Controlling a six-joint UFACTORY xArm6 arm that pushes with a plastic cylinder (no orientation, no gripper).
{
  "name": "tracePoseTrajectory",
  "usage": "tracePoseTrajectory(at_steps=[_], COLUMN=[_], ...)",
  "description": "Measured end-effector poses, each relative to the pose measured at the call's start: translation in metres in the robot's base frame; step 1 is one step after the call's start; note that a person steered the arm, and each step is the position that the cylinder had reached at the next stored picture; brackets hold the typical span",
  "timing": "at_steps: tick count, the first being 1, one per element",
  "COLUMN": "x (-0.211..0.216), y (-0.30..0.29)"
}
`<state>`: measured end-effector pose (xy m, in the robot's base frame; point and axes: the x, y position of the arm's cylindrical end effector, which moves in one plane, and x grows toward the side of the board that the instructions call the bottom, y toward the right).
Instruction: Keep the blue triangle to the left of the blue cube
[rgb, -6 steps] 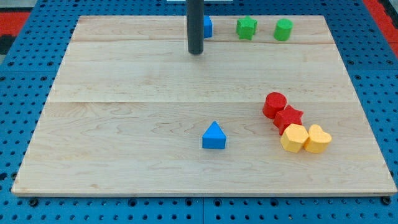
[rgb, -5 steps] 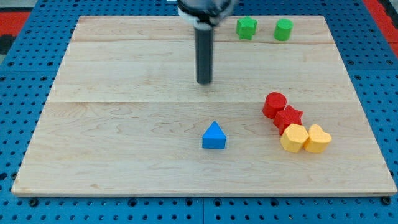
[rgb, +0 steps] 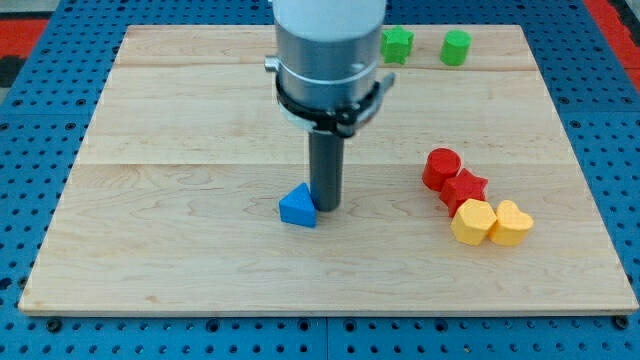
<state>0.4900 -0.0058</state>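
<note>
The blue triangle lies on the wooden board, a little below its middle. My tip stands right against the triangle's right side, touching it. The blue cube is hidden behind the arm's wide grey body near the view's top.
A green star and a green cylinder sit at the top right. A red cylinder, a red star, a yellow hexagon-like block and a yellow heart cluster at the right.
My tip has come down from the top of the board to the triangle's right side. The blue triangle has slid left and turned. The arm now covers the blue cube.
</note>
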Motion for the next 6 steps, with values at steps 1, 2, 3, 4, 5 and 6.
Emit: tracePoseTrajectory(at_steps=[1, 2, 3, 4, 5, 6], x=[0.037, 0.050, 0.003, -0.015, 0.021, 0.058], y=[0.004, 0.001, -0.031, -0.050, -0.034, -0.021])
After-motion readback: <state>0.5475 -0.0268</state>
